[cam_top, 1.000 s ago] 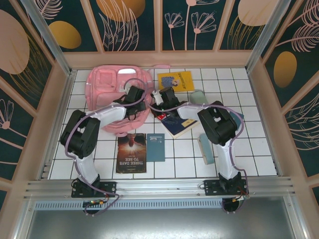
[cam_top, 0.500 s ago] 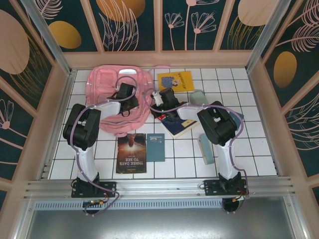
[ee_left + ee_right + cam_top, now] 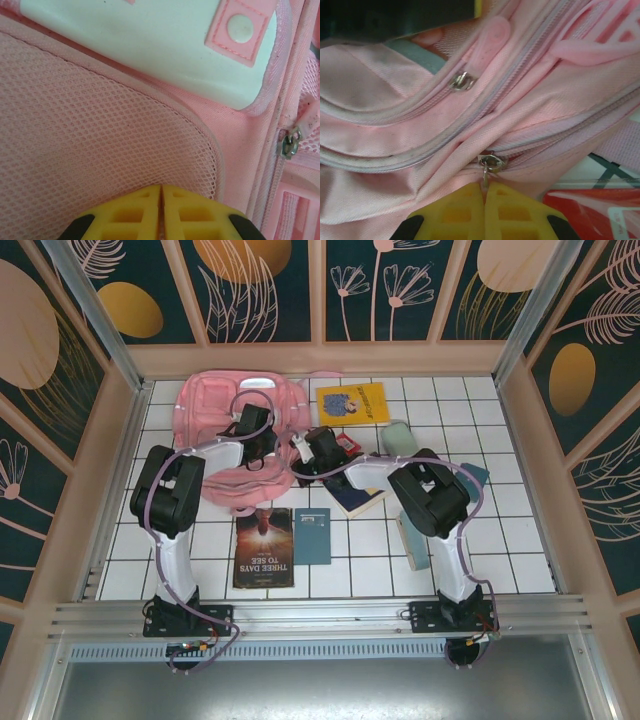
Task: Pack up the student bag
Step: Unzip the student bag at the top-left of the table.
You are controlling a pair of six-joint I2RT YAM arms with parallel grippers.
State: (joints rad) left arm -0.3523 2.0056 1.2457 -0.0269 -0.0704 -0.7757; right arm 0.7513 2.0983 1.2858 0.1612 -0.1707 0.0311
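Note:
The student bag point(image 3: 215, 415) is a big pink backpack lying flat at the back left of the tiled floor. My left gripper point(image 3: 255, 445) rests on its top. In the left wrist view its yellow fingertips point(image 3: 140, 200) are shut, pinching the bag's pink mesh panel point(image 3: 100, 125) just below a pale reflective patch point(image 3: 150, 45). My right gripper point(image 3: 305, 458) is at the bag's right edge. In the right wrist view this gripper point(image 3: 485, 186) is shut on the pull of a metal zipper slider point(image 3: 491, 162). A second slider point(image 3: 461, 81) sits higher on another zipper line.
Books lie around the bag: a yellow one point(image 3: 352, 402) at the back, a dark blue one point(image 3: 352, 495) under the right arm, a brown "Three Days to See" book point(image 3: 265, 547) and a small teal book point(image 3: 313, 535) in front. A pale teal block point(image 3: 413, 538) lies at the right.
My left gripper has moved left across the bag's top and closed on the mesh. The right gripper, still shut, has shifted slightly left and nearer along the bag's edge.

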